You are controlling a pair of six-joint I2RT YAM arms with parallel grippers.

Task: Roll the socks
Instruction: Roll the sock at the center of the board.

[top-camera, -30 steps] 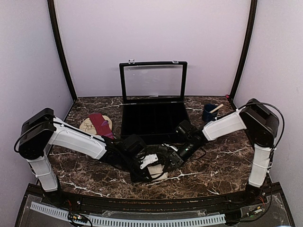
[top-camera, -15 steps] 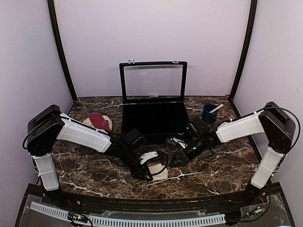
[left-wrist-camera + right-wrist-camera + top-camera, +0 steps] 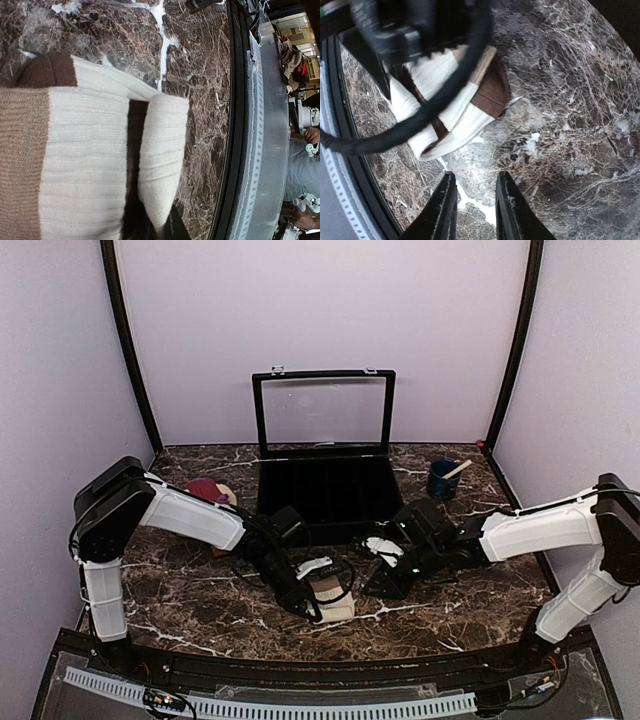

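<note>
The cream-beige ribbed sock with brown patches (image 3: pixel 333 602) lies at the near middle of the dark marble table (image 3: pixel 200 600), folded over but only loosely rolled, the left gripper (image 3: pixel 308 596) closed on its fold and the right gripper (image 3: pixel 476 180) just beside it, slightly parted and holding nothing. The maroon-purple sock (image 3: pixel 203 490) lies well apart on the flat tan oval mat (image 3: pixel 228 496), seemingly unrolled, so I judge over half remains. The open black glass-lidded case (image 3: pixel 322 495) and blue cup (image 3: pixel 441 480) stand clear behind; only a black cable (image 3: pixel 420 115) crosses the cream sock

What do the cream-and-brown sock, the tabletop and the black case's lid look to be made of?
The cream-and-brown sock: soft ribbed knit, matte; fine parallel ribs show. The tabletop: dark brown marble look with white veins, smooth; possibly printed laminate. The case lid: clear pane, glass or acrylic, in a black frame; the wall shows through.
</note>
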